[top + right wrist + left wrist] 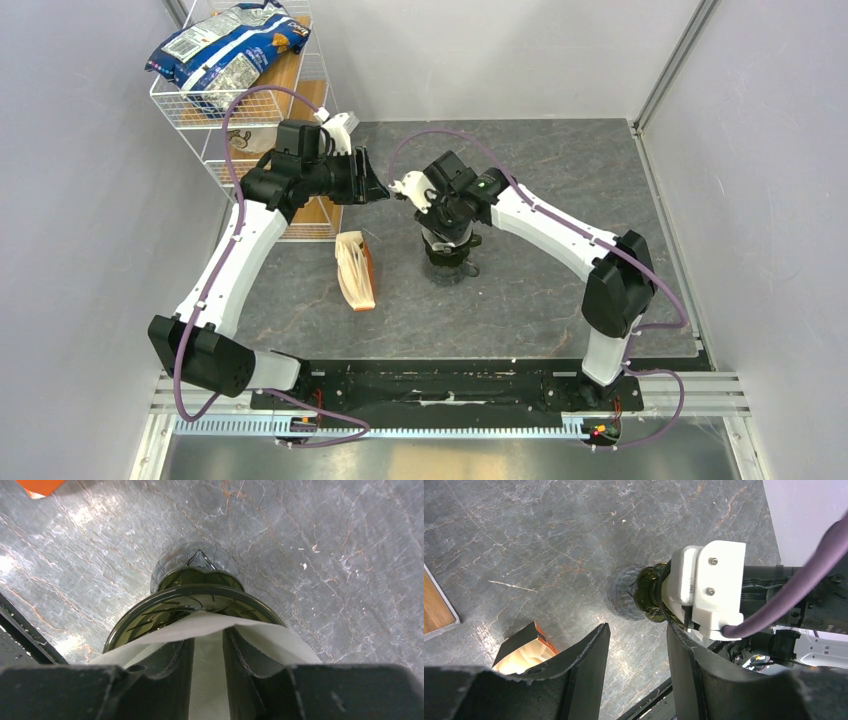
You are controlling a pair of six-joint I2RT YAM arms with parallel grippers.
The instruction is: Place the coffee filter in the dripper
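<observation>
The right gripper (207,652) has its jaws narrowly apart with the coffee filter (210,630) filling the gap, the dripper (165,605) just beyond them, though a firm pinch cannot be told; the left gripper (636,662) has its jaws half spread, empty.

filter (200,626): matt wht paper | dripper (190,593): glossy transl. olive plastic | table (325,555): grey stone-look, slight sheen

No legible text, brand or number anywhere. Printed lettering on the blue and white bag (225,45), far left on the wire rack (190,118), too small and blurred to read. Nothing readable on the tan, orange-edged packet (355,272) standing on the worktop (560,180).
</observation>
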